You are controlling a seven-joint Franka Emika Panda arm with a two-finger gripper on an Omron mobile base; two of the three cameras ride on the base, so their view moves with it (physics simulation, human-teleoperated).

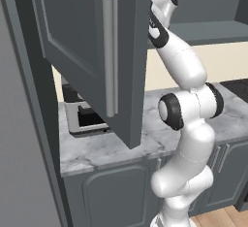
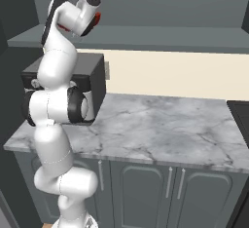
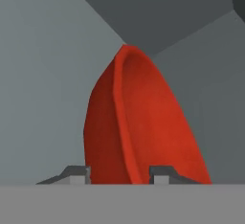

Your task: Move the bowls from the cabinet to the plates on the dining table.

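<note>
Your gripper [image 3: 119, 175] is up inside the open cabinet [image 1: 82, 51], its two finger tips set on either side of the wall of the red bowl [image 3: 139, 122], one against the outside and one just inside the rim. The jaws stand partly closed with that wall between them, so you appear to have a pinch on the rim; whether it is firm enough to carry, you cannot tell from here. From the right base view a sliver of red shows beside the hand, high above the marble counter [image 2: 160, 124], so the bowl is at shelf level in the cabinet.

Lift a little first, enough to clear the shelf, and keep the bowl level so it does not pivot on the thin rim. Then draw straight back towards yourself. Mind the open door on the left and the toaster oven [image 2: 92, 81] below as you lower the arm.
</note>
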